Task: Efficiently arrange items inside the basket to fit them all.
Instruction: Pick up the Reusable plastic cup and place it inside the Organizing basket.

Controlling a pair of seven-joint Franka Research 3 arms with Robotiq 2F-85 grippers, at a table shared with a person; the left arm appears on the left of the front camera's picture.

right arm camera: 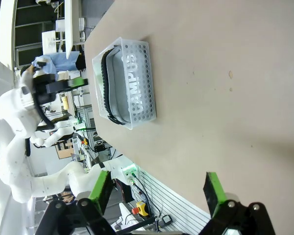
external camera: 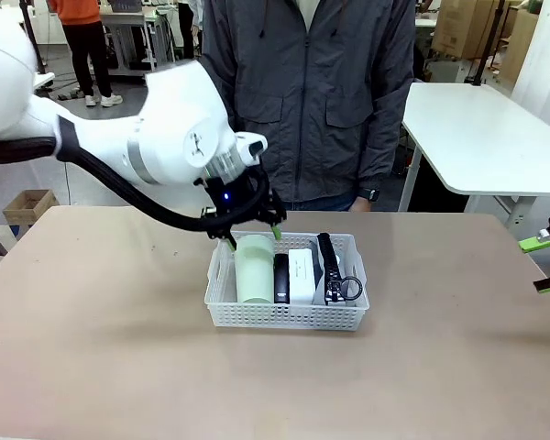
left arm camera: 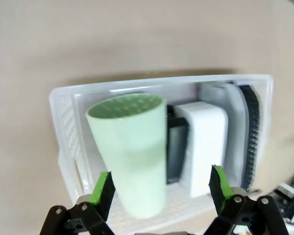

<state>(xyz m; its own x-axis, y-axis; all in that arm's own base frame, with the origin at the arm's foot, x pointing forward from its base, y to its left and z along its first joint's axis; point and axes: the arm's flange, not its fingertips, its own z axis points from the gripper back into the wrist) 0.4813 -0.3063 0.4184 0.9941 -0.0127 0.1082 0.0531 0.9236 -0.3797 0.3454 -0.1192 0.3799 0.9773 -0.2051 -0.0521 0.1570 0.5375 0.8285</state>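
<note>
Front view: left tool point(external camera: 253, 229) spread wide above the cup point(external camera: 253, 269), gripping nothing.
Left to right in the basket point(external camera: 284, 314) on the table: cup, stapler point(external camera: 281, 278), box point(external camera: 301, 277), pouch point(external camera: 333, 267). Withdraw straight upward, avoiding nudging the cup; right tool point(external camera: 548, 259), open and empty, waits aside.

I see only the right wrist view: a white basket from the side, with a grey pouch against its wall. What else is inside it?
Observer: Counting from the robot's left: a pale green cup, a black stapler, a white box, then your pouch.
Operator: Is the left gripper holding the cup?
Observer: No. Its fingers are open, spread wider than the cup.
</note>
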